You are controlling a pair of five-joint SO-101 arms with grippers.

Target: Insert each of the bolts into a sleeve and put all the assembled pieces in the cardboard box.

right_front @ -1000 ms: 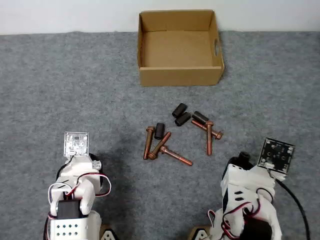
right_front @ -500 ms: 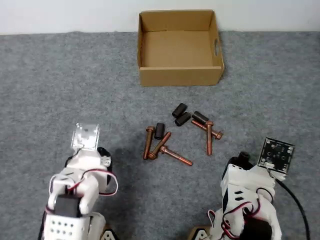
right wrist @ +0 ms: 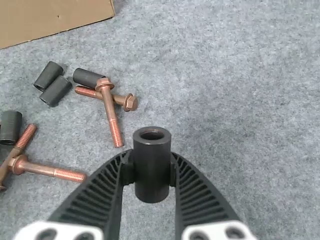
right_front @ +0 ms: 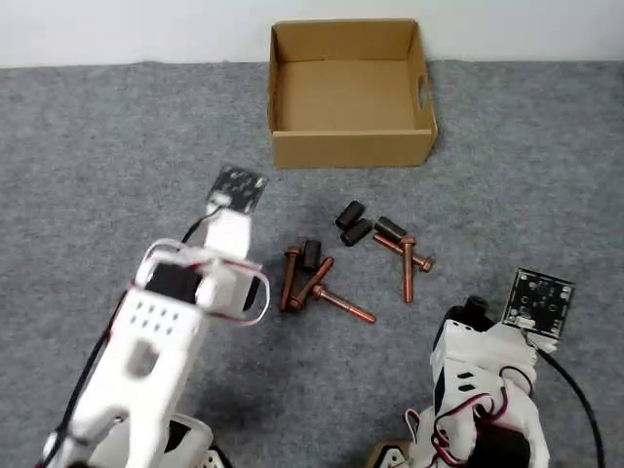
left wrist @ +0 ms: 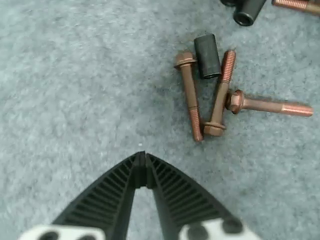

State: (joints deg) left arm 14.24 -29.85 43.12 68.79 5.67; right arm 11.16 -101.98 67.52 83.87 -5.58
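From above, the cardboard box sits at the far side of the grey carpet. Loose bolts and black sleeves lie scattered in front of it. The left wrist view shows the left gripper pinched together over carpet, near three bolts. In the right wrist view, the right gripper clamps another sleeve upright.

High view overhead; wrist views close, apparently sharing bolts.
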